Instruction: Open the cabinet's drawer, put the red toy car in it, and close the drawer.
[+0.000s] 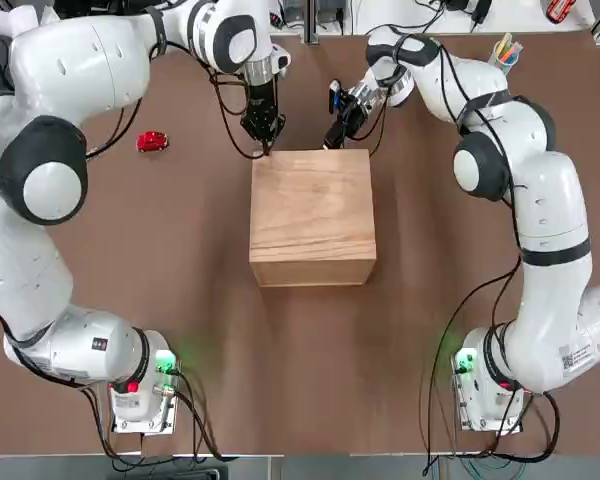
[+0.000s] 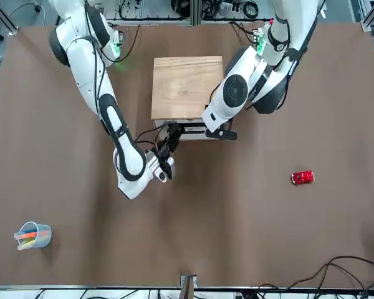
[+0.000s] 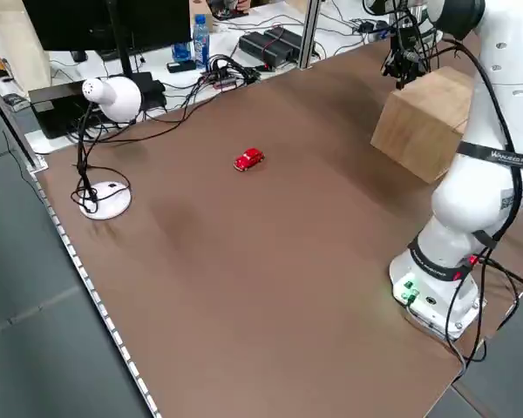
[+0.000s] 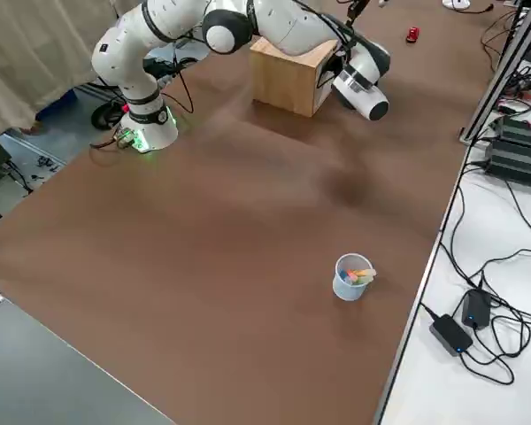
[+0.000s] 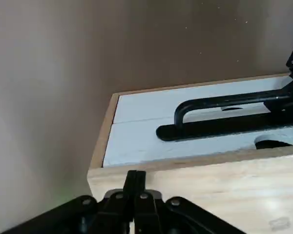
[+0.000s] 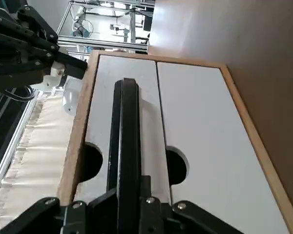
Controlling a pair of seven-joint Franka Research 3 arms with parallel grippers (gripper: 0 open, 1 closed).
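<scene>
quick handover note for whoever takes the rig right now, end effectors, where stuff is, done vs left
Right end effector: closing on the black handle on the cabinet front.
Left end effector: shut, empty, resting at the cabinet's top front corner.
Drawer: not pulled out yet.
Red toy car: on the table, off to the robot's left of the cabinet, untouched.
Done: handle reached.
Left: pull the drawer open, put the car in, close it.

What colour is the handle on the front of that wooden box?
Black, against a white front. The handle shows best in the right wrist view.
</scene>
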